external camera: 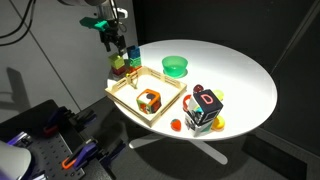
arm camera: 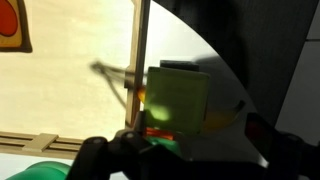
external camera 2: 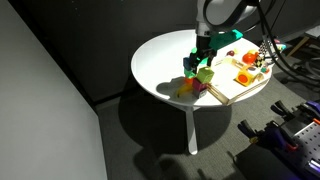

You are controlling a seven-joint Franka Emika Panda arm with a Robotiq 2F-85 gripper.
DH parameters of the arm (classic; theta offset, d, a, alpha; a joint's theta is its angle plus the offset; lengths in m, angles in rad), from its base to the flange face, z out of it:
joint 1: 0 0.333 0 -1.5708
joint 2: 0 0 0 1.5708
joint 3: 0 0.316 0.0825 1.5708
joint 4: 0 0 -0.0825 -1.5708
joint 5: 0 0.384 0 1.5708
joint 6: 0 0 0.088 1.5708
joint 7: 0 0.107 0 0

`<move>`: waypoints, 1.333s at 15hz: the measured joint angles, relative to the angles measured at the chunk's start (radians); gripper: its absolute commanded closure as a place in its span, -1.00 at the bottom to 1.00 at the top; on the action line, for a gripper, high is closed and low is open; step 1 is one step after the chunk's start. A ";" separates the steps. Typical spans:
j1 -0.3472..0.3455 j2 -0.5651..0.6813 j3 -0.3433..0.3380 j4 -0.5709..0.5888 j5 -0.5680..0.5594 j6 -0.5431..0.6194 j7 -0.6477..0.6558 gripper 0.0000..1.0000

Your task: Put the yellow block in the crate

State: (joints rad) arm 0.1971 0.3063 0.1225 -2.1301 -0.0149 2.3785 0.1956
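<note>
**Yellow block (arm camera: 178, 95) sits outside the crate (arm camera: 70, 90)**

In both exterior views the gripper (external camera: 118, 47) hovers over the block cluster (external camera: 124, 66) near the tabletop's edge, beside the crate. Wrist view: jaws spread wide, empty. Light, rigid cube, I'd guess; pinch opposite flat faces.

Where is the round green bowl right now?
In an exterior view, the round green bowl sits on the white round table just behind the shallow light-wood crate, to the picture's right of the gripper.
</note>
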 measured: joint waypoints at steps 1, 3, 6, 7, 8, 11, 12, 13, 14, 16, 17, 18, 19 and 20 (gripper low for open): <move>0.000 0.000 -0.001 0.000 0.000 0.000 0.000 -1.00; 0.000 -0.001 -0.003 0.000 0.000 -0.002 0.000 -1.00; 0.000 -0.001 -0.009 0.000 0.000 -0.004 0.000 -1.00; 0.000 -0.001 -0.012 0.000 0.000 -0.006 0.000 -1.00; 0.000 -0.001 -0.016 0.000 0.000 -0.009 0.000 -1.00; -0.001 -0.001 -0.025 0.000 0.000 -0.020 0.000 -1.00; -0.001 0.000 -0.028 -0.001 0.000 -0.024 0.000 -1.00; -0.001 0.000 -0.029 -0.001 0.000 -0.028 0.000 -1.00; -0.001 0.002 -0.030 -0.001 0.000 -0.030 0.000 -1.00; -0.001 0.005 -0.030 -0.001 0.000 -0.034 0.000 -1.00; -0.001 0.007 -0.030 -0.001 0.000 -0.035 0.000 -0.55; -0.001 0.010 -0.031 -0.001 0.000 -0.037 0.000 -0.49; -0.001 0.012 -0.031 -0.001 0.000 -0.039 0.000 -0.32; -0.001 0.013 -0.031 -0.001 0.000 -0.043 0.000 -0.13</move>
State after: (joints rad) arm 0.1959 0.3196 0.0916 -2.1310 -0.0149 2.3354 0.1956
